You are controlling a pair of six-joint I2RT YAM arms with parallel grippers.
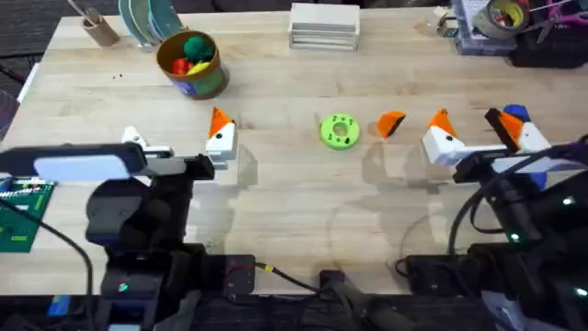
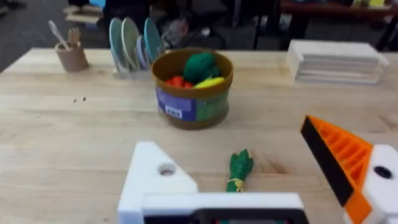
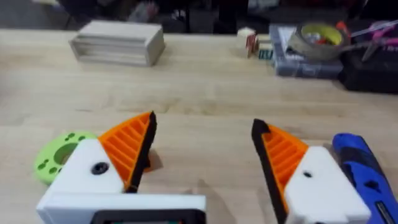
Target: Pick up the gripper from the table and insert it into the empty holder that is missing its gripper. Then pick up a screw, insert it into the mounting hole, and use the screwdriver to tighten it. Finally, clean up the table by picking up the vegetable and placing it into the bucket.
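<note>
The loose orange gripper (image 1: 391, 123) lies on the table (image 1: 276, 92), between a flat green disc (image 1: 339, 131) and my right gripper (image 1: 467, 118). That gripper is open with nothing between its two orange pads (image 3: 127, 146). The blue screwdriver (image 1: 514, 112) lies just beyond its outer finger, and shows as the screwdriver (image 3: 367, 168) in the right wrist view. My left gripper (image 1: 175, 129) is open too. One of its fingers is the bare white holder (image 2: 155, 180) with a mounting hole; the other carries an orange pad (image 2: 342, 158). The green vegetable (image 2: 239, 169) lies between them. The bucket (image 1: 191, 62) stands farther back.
The bucket (image 2: 193, 87) holds toy food. Along the far edge are a plate rack (image 1: 147, 18), a cup of utensils (image 1: 96, 28), a stack of wooden blocks (image 1: 323, 26) and a box with a tape roll (image 1: 496, 18). A green circuit board (image 1: 18, 211) lies front left.
</note>
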